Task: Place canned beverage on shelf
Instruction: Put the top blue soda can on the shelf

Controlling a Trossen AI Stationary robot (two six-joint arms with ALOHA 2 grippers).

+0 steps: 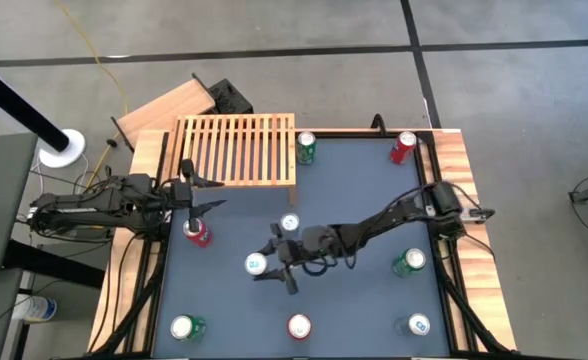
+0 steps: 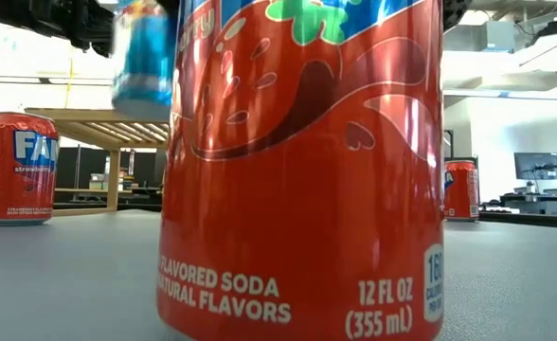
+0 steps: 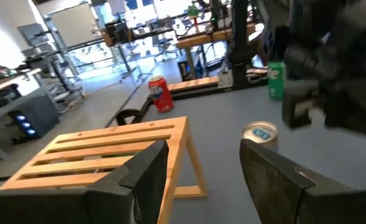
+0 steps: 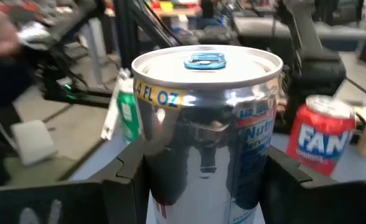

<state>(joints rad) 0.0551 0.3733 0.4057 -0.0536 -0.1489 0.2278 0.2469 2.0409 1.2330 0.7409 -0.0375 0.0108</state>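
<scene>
A slim silver-and-blue can hangs over the middle of the table with my right gripper shut on it; in the low view this can shows well above the tabletop. The slatted wooden shelf stands on its legs at the table's far left, with nothing on top. My left gripper waits open and level at the table's left edge, beside the shelf. A second blue-topped can stands on the table just beyond the held one. My right gripper pinches the can's round wall between its two fingers, one on each side, below the rim. The fingers lie level and come from the table's right. The can stands upright in the hold, lifted clear of the table.
Several more cans stand around: red by my left gripper, green beside the shelf, red, green, and a near-edge row with red in the middle. A plain wooden board lies behind the shelf.
</scene>
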